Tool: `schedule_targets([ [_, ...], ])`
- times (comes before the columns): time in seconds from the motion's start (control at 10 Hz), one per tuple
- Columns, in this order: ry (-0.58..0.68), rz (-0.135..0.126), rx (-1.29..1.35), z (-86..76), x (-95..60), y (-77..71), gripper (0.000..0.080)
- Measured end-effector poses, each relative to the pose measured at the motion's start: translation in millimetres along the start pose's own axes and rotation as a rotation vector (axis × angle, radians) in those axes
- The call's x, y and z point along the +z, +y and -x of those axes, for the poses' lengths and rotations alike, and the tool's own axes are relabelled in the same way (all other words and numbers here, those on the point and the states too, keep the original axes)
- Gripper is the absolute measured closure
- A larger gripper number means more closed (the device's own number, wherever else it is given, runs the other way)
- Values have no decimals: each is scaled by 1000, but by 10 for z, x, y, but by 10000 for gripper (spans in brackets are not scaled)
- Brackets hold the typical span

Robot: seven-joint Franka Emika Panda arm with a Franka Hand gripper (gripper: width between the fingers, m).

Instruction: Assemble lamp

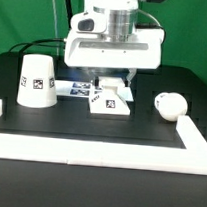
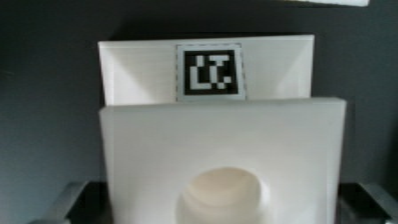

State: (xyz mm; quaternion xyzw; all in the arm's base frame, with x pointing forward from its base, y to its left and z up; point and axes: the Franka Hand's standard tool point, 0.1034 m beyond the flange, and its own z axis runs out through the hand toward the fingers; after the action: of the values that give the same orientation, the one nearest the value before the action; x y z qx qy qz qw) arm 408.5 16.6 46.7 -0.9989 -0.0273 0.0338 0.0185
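The white square lamp base (image 1: 109,105) sits on the black table at the centre, with a tag on its front face. My gripper (image 1: 110,91) is lowered straight onto it. In the wrist view the base (image 2: 214,130) fills the frame, showing its tag (image 2: 210,73) and its round socket hole (image 2: 226,196). My gripper (image 2: 222,206) has a dark finger pressed against each side of the base, so it is shut on it. The cone shade (image 1: 37,80) stands at the exterior view's left. The round-headed bulb (image 1: 171,104) lies at the exterior view's right.
The marker board (image 1: 77,88) lies flat behind the base, between it and the shade. A low white wall (image 1: 88,147) runs along the table's front edge and up both sides, close to the bulb on the exterior view's right.
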Motion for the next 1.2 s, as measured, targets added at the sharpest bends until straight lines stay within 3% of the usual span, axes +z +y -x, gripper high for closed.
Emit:
schedule_targets([
  [0.3,-1,0,3,-13,-6,-9,265],
  [0.5,7,-1,2,-119,-4,-55,264],
  [0.8,46,-2,4,-440,-26,-109,263],
  [1.0,101,-3,16,-748,-44,-199,263],
  [1.2,109,-3,16,-785,-46,-208,263],
])
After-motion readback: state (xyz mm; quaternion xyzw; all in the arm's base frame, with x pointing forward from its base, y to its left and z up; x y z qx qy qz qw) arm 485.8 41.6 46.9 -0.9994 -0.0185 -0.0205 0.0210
